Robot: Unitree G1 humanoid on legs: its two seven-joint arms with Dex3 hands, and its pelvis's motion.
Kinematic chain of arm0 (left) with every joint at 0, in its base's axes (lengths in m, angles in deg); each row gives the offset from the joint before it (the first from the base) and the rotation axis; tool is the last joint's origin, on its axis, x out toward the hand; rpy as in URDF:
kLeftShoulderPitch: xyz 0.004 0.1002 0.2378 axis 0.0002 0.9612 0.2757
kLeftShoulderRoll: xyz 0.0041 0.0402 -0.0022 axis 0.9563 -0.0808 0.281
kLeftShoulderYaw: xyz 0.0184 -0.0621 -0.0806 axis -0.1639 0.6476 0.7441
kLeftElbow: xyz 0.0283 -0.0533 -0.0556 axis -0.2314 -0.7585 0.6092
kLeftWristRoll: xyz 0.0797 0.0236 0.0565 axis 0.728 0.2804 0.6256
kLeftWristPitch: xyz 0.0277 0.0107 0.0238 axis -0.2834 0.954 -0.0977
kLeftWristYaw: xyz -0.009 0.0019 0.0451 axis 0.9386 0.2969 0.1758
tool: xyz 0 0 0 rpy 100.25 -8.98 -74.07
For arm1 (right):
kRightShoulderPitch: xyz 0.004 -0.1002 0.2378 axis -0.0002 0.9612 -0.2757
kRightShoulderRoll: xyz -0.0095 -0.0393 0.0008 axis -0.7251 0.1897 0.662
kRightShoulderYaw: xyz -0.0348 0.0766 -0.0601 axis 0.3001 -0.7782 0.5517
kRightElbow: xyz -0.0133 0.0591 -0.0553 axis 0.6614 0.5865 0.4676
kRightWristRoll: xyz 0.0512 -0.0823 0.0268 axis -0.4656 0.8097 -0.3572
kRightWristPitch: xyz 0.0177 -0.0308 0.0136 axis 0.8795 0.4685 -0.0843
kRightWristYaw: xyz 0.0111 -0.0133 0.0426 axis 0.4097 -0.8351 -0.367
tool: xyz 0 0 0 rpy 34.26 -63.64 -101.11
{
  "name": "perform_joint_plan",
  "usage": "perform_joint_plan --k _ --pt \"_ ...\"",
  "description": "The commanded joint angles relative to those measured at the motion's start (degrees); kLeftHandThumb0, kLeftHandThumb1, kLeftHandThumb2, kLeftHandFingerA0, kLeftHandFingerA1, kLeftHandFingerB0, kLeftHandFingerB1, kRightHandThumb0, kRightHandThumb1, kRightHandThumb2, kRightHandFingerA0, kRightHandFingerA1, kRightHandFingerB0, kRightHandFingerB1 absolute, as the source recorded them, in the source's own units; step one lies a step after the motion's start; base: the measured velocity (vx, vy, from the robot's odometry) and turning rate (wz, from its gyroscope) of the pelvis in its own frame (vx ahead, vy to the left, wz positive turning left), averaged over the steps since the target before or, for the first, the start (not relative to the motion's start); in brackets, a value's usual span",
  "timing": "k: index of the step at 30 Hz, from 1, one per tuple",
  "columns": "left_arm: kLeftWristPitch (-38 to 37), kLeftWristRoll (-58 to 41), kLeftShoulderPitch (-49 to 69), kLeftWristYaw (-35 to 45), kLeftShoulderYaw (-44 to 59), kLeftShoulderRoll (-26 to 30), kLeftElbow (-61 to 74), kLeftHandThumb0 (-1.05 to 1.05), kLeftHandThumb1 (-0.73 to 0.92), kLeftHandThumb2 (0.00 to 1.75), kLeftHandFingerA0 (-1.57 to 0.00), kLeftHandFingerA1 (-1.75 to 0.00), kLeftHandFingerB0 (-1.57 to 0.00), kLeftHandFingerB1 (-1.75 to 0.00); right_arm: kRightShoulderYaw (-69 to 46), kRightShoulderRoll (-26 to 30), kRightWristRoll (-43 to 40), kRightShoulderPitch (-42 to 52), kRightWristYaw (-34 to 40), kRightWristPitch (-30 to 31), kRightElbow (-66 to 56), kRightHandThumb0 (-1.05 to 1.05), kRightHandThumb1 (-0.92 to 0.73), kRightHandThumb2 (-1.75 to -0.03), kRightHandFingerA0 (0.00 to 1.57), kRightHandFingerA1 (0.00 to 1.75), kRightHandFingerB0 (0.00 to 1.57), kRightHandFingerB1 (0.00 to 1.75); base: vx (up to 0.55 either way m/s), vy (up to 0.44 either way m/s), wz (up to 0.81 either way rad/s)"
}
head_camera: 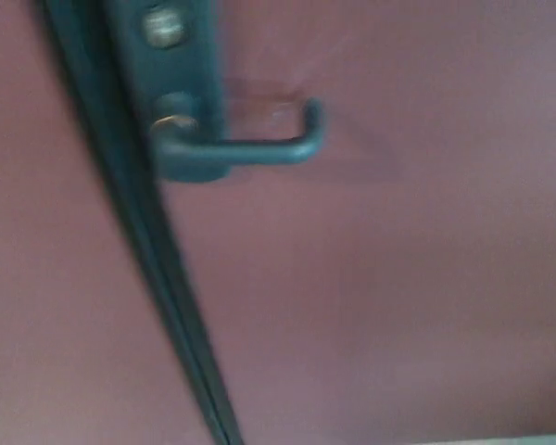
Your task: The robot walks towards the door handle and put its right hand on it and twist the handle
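Filling nearly my whole view was the reddish-brown door [398, 306], blurred, with a dark strip [144, 232] running diagonally down its left part. Up in the picture's upper left sat the door handle [250, 148], a dark lever on a dark plate [171, 74], its free end turned toward the door. A pale keyhole fitting [164, 28] showed above it. Neither hand was in view, so I could not tell how open either was. To do this well, I judged I should bring the right hand down onto the lever's outer end, wrap it firmly, then twist. No writing or brand was readable.
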Motion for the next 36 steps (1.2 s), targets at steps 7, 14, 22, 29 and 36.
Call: perform_joint_plan --k 7,14,22,29,36 --pt "-0.4 0.7 0.6 0.1 -0.3 0.8 0.1 -0.44 0.22 1.02 -0.85 -1.01 -0.64 -0.88 1.2 -0.7 0.8 0.4 0.2 0.7 0.2 -0.15 -0.7 -0.6 0.68 0.54 0.48 0.43 0.13 -0.08 -0.03" --pt "-0.3 1.2 0.3 -0.2 -1.2 1.2 0.1 -0.43 0.22 1.01 -0.85 -1.01 -0.65 -0.88 1.4 -0.8 0.4 1.5 -0.3 0.2 0.3 -0.15 -0.69 -0.6 0.67 0.54 0.47 0.42 0.12 0.128 -0.02" --pt "-0.4 1.1 -0.5 0.9 -1.5 1.9 0.2 -0.44 0.23 1.02 -0.86 -1.01 -0.66 -0.88 0.3 -1.3 -0.5 1.7 -0.7 0.9 0.4 -0.16 -0.7 -0.6 0.66 0.54 0.48 0.42 0.1 0.108 0.01" --pt "0.0 0.6 -0.7 1.6 -1.3 2.4 0.3 -0.45 0.21 1.05 -0.76 -1.13 -0.57 -0.99 0.0 -2.0 -0.3 2.3 -0.3 0.6 0.4 -0.15 -0.7 -0.6 0.65 0.53 0.47 0.42 0.0 0.0 0.01" --pt "0.3 0.8 -1.1 1.1 -1.4 2.4 0.4 -0.45 0.22 1.05 -0.75 -1.15 -0.56 -1.0 -0.5 -2.2 -0.5 2.8 -0.3 0.1 0.2 -0.15 -0.7 -0.6 0.67 0.53 0.47 0.42 0.01 -0.011 0.02"
